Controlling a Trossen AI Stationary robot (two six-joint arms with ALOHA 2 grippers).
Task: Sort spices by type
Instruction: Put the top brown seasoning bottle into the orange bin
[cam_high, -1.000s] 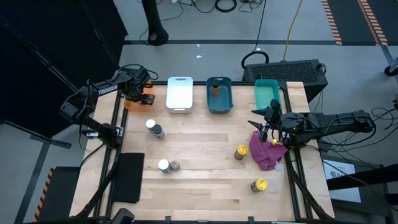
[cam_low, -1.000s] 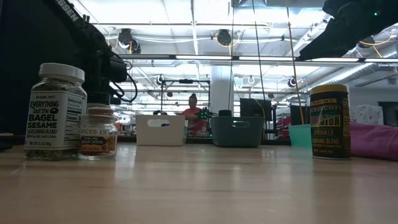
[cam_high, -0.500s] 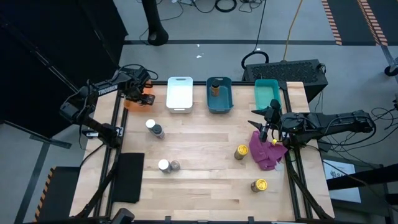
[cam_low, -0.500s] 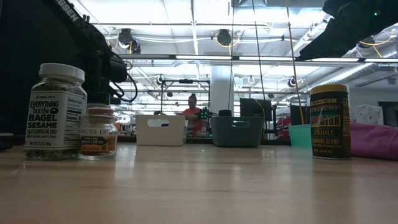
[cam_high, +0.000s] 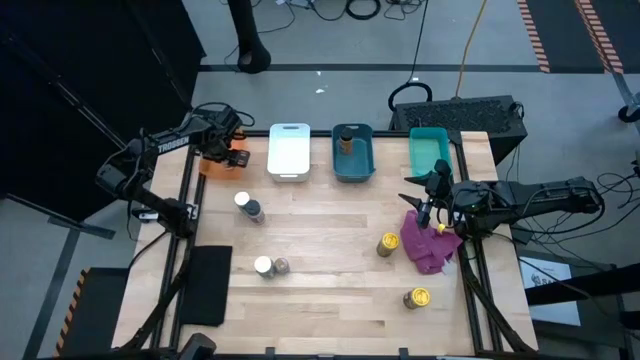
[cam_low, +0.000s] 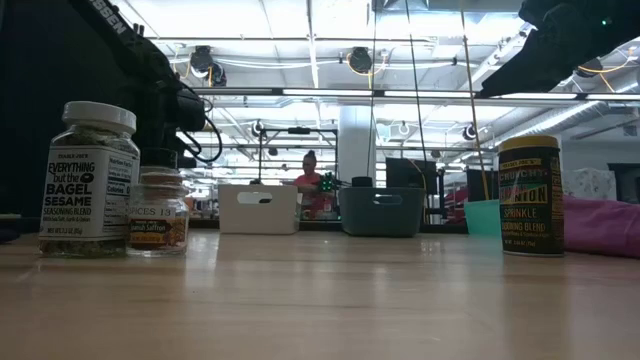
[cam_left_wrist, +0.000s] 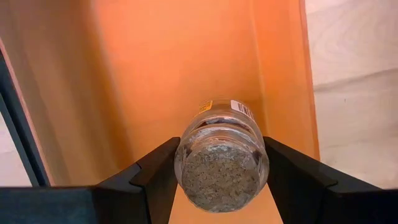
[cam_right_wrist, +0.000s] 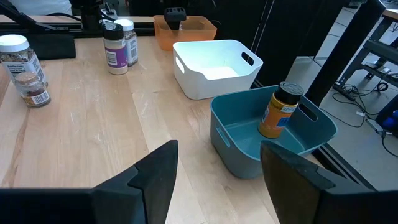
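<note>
My left gripper (cam_high: 228, 155) is at the table's far left corner, over the orange bin (cam_high: 210, 166), shut on a small glass spice jar (cam_left_wrist: 221, 163). Other jars stand on the table. One pair (cam_high: 248, 207) is left of centre and another pair (cam_high: 271, 266) is nearer the front. Two yellow-lidded ones (cam_high: 387, 243) (cam_high: 417, 297) stand at the right. One jar (cam_right_wrist: 278, 112) stands in the blue bin (cam_high: 353, 153). My right gripper (cam_high: 428, 203) hovers open above the magenta cloth (cam_high: 428, 245), with nothing between its fingers. My left gripper pinches the jar's round glass body (cam_left_wrist: 184, 163) between its two fingers (cam_left_wrist: 158, 177), one on each side. The fingers come from above, pointing down into the orange bin (cam_left_wrist: 155, 68). Whether the jar's far end rests on the bin's floor, I cannot tell.
A white bin (cam_high: 289, 150) and a teal bin (cam_high: 430, 148) stand along the far edge beside the blue one. A black pad (cam_high: 207, 283) lies at the table's left front. In the low view a person (cam_low: 310, 180) shows far behind the table.
</note>
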